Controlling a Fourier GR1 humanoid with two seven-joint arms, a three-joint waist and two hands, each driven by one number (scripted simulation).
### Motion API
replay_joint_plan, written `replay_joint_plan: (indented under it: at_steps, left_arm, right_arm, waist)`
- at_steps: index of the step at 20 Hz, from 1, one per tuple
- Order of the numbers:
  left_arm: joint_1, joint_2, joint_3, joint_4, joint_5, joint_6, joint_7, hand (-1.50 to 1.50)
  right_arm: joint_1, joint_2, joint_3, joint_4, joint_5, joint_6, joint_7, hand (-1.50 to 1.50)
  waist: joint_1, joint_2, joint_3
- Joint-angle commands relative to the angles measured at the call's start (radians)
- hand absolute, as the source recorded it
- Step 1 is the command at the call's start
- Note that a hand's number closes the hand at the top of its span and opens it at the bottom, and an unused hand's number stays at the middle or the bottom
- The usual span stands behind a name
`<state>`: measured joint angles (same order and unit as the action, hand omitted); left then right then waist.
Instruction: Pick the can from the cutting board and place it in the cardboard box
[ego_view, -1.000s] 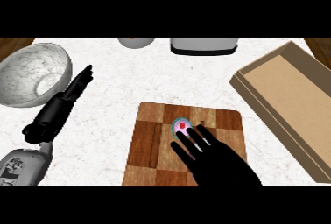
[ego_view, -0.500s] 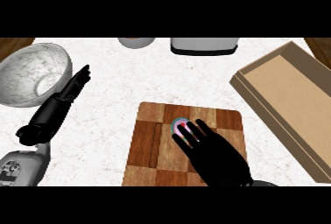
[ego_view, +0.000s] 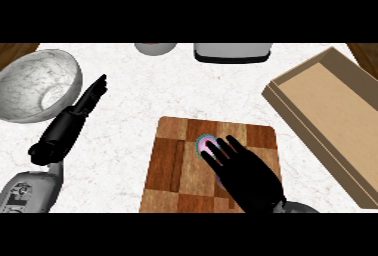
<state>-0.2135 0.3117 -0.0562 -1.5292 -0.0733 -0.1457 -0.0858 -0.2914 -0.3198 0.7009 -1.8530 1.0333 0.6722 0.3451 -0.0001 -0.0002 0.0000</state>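
The can stands upright on the wooden cutting board, seen from above as a pink top with a pale rim. My right hand lies over it from the lower right, its straight fingers covering most of the can's top. The cardboard box sits open at the right, its long side slanting away from the board. My left hand rests on the counter at the left, fingers straight and pointing up the view, apart from the board.
A large marbled bowl stands at the upper left, close to my left hand. At the counter's far edge sit a small round dish and a grey appliance. Dark wood shows at both upper corners.
My right hand has slid up and left over the board, so its fingers now cover most of the can's top. My left hand has shifted slightly.
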Motion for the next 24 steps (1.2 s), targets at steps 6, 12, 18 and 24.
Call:
replay_joint_plan:
  at_steps: [6,12,18,24]
  left_arm:
    - [0.057,-0.019,0.034,-0.105,-0.012,-0.044,0.051,0.0]
    - [-0.004,-0.046,0.032,-0.019,-0.032,-0.052,0.031,0.0]
    - [-0.015,-0.047,0.066,-0.014,-0.033,-0.06,0.037,0.0]
    - [0.028,-0.079,0.029,-0.035,-0.073,-0.036,0.003,0.0]
  right_arm:
    - [0.037,0.043,-0.057,0.035,0.079,0.02,-0.055,-1.5]
    - [0.019,0.05,0.015,0.256,0.156,-0.193,-0.222,1.5]
    - [-0.05,0.029,-0.07,0.312,0.183,-0.317,-0.389,1.5]
    - [-0.084,0.194,-0.236,0.445,0.138,-0.355,-0.249,1.5]
  waist:
    - [0.002,-0.001,0.0]
    - [0.007,0.001,0.0]
    - [0.004,0.001,0.0]
    - [0.016,0.005,0.001]
